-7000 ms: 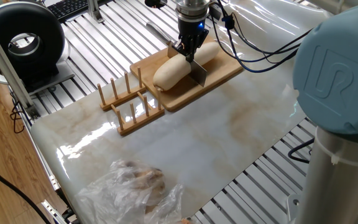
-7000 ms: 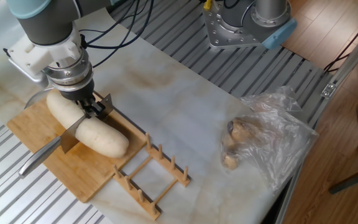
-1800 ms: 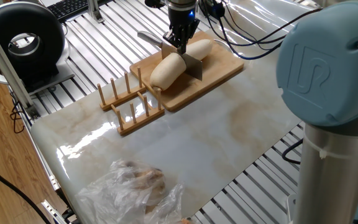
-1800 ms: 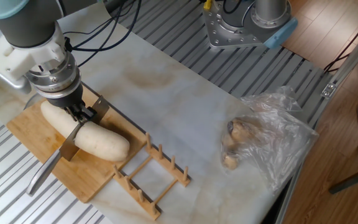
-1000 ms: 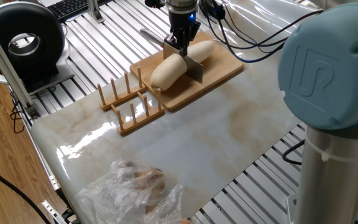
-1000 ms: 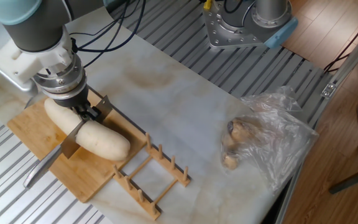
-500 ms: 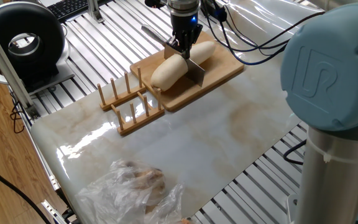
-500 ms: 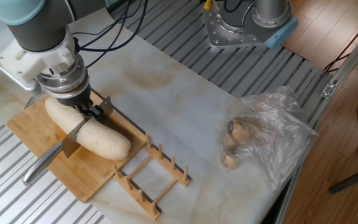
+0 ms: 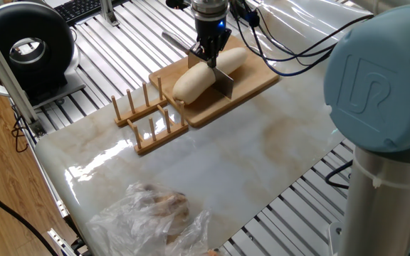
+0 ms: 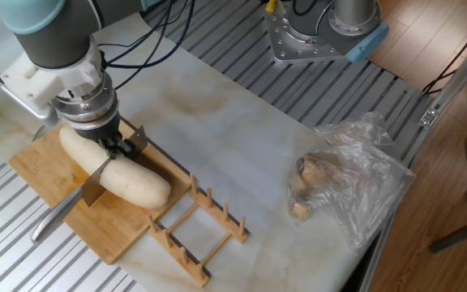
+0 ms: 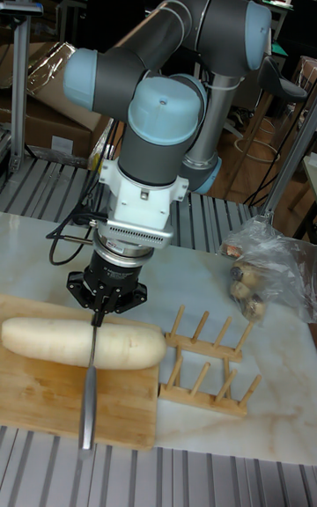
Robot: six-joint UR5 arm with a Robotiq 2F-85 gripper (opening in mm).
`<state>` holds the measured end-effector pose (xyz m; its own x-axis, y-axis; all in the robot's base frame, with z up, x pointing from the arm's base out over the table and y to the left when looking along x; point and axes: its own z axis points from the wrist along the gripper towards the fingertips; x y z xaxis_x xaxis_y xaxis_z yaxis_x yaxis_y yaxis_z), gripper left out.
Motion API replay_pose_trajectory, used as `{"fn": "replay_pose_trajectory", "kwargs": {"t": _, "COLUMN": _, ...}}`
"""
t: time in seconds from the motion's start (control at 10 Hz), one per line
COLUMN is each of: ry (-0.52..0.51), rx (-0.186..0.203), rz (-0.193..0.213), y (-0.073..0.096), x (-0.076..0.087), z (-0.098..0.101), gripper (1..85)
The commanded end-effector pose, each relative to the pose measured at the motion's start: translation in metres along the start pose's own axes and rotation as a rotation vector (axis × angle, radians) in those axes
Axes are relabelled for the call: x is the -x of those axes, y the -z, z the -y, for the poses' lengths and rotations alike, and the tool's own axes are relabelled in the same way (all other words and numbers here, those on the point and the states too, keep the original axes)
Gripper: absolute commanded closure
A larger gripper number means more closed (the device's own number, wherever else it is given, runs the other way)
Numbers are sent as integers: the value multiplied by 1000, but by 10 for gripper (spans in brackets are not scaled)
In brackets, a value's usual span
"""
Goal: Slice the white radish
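Long cream-white radish lies lengthwise on the pale wooden cutting board, which sits at one end of the marbled white tabletop. It runs nearly the board's full length, so the whole root is backed by wood for cutting.

Black two-finger gripper comes straight down from the wrist, pinched closed on the spine of a flat steel knife. Blade stands on edge, set crosswise to the radish about midway along it. In the tall fixed view the blade looks buried in the flesh, handle pointing off the board's near edge. Gripping over the blade rather than the handle probably puts the arm's push right above the cut.

Radish still reads as one body from all three views; I cannot tell whether the blade has reached the board. My guess: mid-cut, first slice not yet free.

Slotted wooden dish rack stands just beside the board, near the radish's rounded end. Crumpled clear plastic bag with brownish contents lies well apart at the far end, out of the way.
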<state>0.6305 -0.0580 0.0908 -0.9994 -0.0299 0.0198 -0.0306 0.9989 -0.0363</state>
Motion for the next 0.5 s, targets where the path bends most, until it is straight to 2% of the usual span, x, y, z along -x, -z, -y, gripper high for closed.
{"fn": "replay_pose_trajectory", "kwargs": {"t": 0.0, "ry": -7, "rx": 13, "rz": -1, "y": 3, "x": -2, "z": -5, "gripper": 843}}
{"fn": "replay_pose_trajectory", "kwargs": {"t": 0.4, "ry": -20, "rx": 19, "rz": -3, "y": 2, "x": -1, "z": -10, "gripper": 843}}
